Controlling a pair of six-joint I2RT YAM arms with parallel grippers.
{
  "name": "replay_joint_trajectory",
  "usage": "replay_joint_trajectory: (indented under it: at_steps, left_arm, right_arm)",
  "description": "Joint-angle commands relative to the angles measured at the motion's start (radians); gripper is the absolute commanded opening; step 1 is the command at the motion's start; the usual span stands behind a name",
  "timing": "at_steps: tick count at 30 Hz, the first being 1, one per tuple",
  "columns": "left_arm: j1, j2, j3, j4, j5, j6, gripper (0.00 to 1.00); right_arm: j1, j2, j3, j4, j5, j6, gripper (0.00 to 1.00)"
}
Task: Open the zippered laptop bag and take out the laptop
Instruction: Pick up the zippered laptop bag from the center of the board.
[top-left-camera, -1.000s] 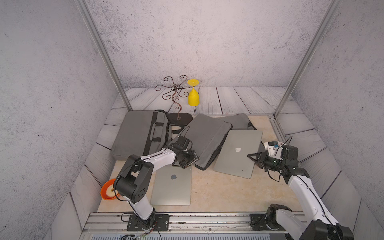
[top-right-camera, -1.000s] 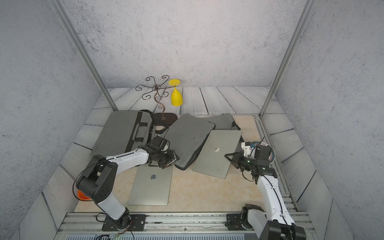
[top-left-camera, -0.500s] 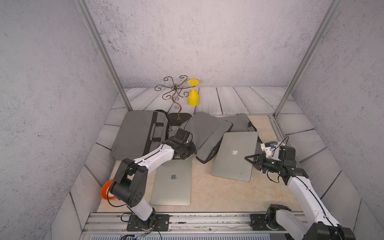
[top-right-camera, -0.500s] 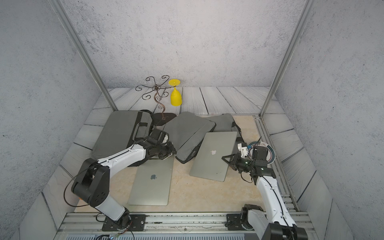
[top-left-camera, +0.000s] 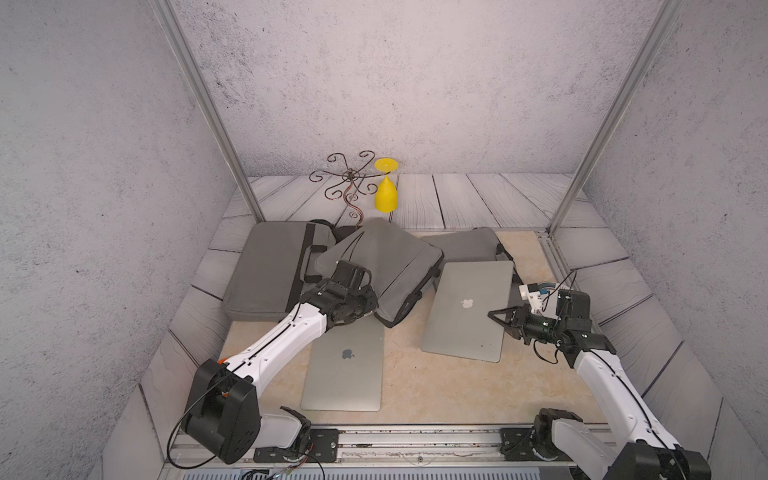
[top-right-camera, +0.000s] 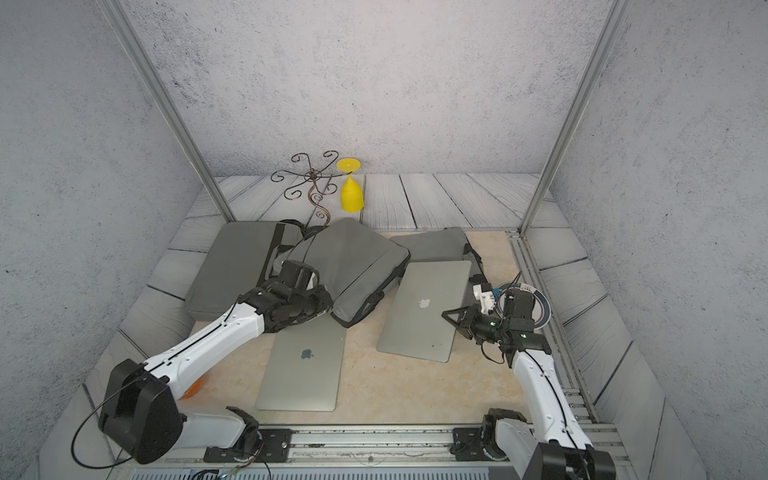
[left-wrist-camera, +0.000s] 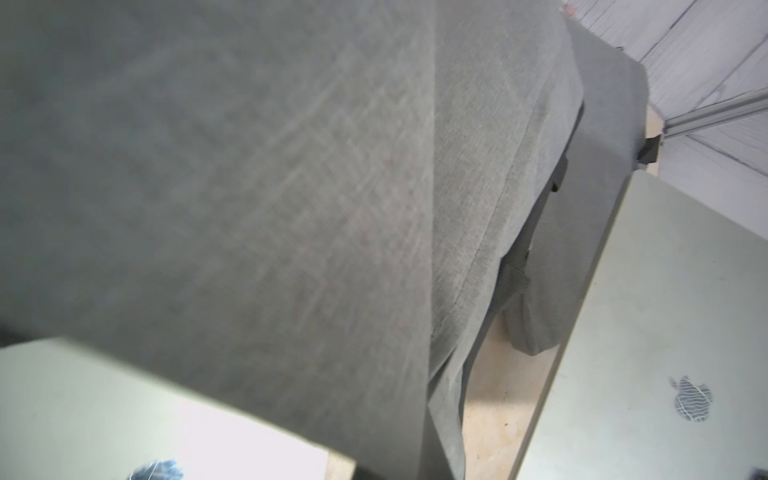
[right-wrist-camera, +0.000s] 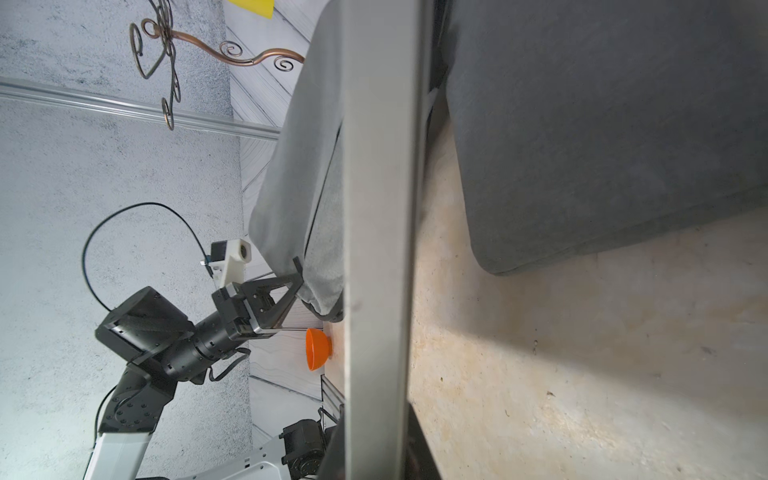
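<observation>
Both top views show the middle grey laptop bag (top-left-camera: 386, 266) (top-right-camera: 353, 266) propped up at a tilt. My left gripper (top-left-camera: 371, 311) (top-right-camera: 328, 309) is shut on its near corner, and its cloth (left-wrist-camera: 249, 187) fills the left wrist view. A silver laptop (top-left-camera: 469, 307) (top-right-camera: 424, 311) lies beside the bag, raised at its right edge. There my right gripper (top-left-camera: 496, 316) (right-wrist-camera: 376, 453) is shut on that edge (right-wrist-camera: 382, 208). A second silver laptop (top-left-camera: 345, 365) lies flat in front, partly under my left wrist.
A second grey bag (top-left-camera: 270, 274) lies flat at the left and a third (top-left-camera: 465, 245) behind the held laptop. A copper stand (top-left-camera: 351, 187) and a yellow upturned glass (top-left-camera: 386, 195) are at the back. An orange bowl (top-right-camera: 193, 388) sits front left, a plate (top-right-camera: 540, 307) at the right.
My left gripper has shut on the middle bag's corner and moved back and left, tipping the bag up. My right gripper has barely moved and still holds the laptop.
</observation>
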Motion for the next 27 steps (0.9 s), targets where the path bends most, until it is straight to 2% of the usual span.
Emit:
replay_joint_trajectory:
  at_steps: [1, 9, 12, 17, 21, 27]
  left_arm:
    - [0.028, -0.078, -0.027, -0.057, -0.051, -0.042, 0.0]
    - [0.09, -0.231, -0.14, -0.203, -0.118, -0.16, 0.0]
    - [0.115, -0.286, -0.146, -0.285, -0.188, -0.194, 0.0]
    - [0.166, -0.382, -0.168, -0.311, -0.256, -0.232, 0.0]
    - [0.248, -0.427, -0.192, -0.251, -0.259, -0.228, 0.0]
    - [0.368, -0.423, -0.216, -0.136, -0.275, -0.206, 0.0]
  right_arm:
    - [0.007, 0.003, 0.076, 0.081, -0.105, -0.042, 0.0]
    - [0.041, 0.061, 0.11, 0.099, -0.101, -0.058, 0.0]
    - [0.064, 0.083, 0.119, 0.108, -0.094, -0.064, 0.0]
    - [0.103, 0.115, 0.125, 0.133, -0.086, -0.063, 0.0]
    - [0.132, 0.133, 0.124, 0.144, -0.085, -0.065, 0.0]
    - [0.189, 0.147, 0.102, 0.21, -0.08, -0.025, 0.0]
